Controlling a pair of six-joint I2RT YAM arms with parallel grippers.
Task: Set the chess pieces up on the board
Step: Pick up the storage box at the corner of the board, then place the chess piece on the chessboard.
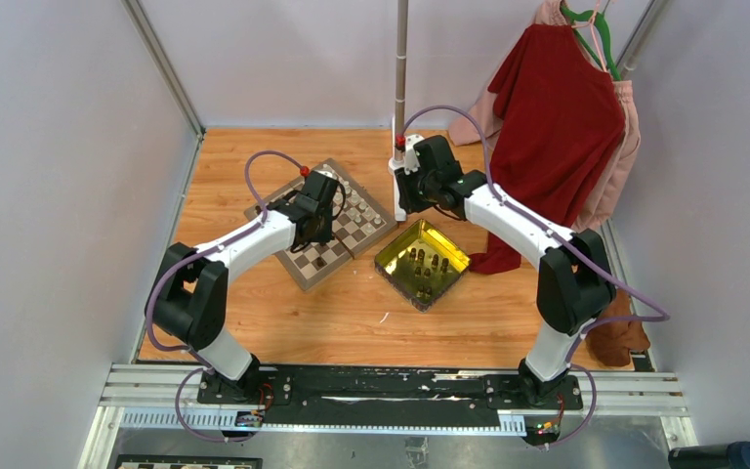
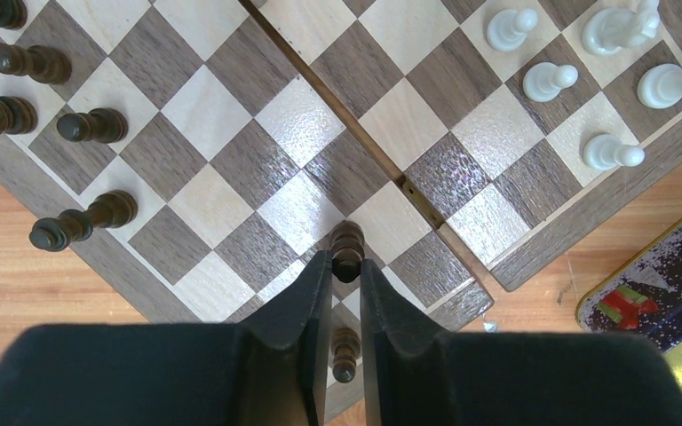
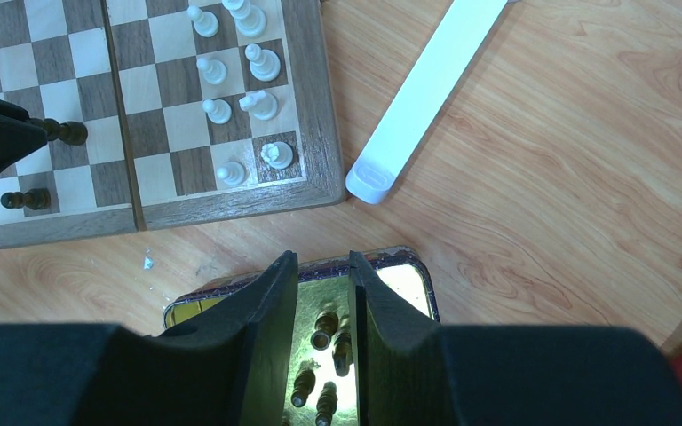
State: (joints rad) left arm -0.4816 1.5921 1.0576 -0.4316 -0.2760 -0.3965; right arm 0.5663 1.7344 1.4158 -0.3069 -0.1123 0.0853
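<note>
The board [image 1: 317, 262] lies left of centre on the wooden table. In the left wrist view my left gripper [image 2: 346, 257] is low over the board's near corner, its fingertips pressed on both sides of a dark brown chess piece [image 2: 347, 240]. A second dark piece [image 2: 344, 352] stands further back between the fingers. Several dark pieces [image 2: 93, 124] stand at the board's left edge and white pieces [image 2: 546, 80] at its right. My right gripper [image 3: 322, 259] hangs open over the yellow tray [image 3: 222, 288], where dark pieces [image 3: 324, 328] lie loose below the fingers.
A white pole base [image 3: 417, 98] lies on the table right of the board, its pole [image 1: 400, 98] rising at the back. Red and pink garments [image 1: 557, 117] hang at the back right. The tray [image 1: 391, 256] sits close to the board's right corner. Walls enclose the table on both sides.
</note>
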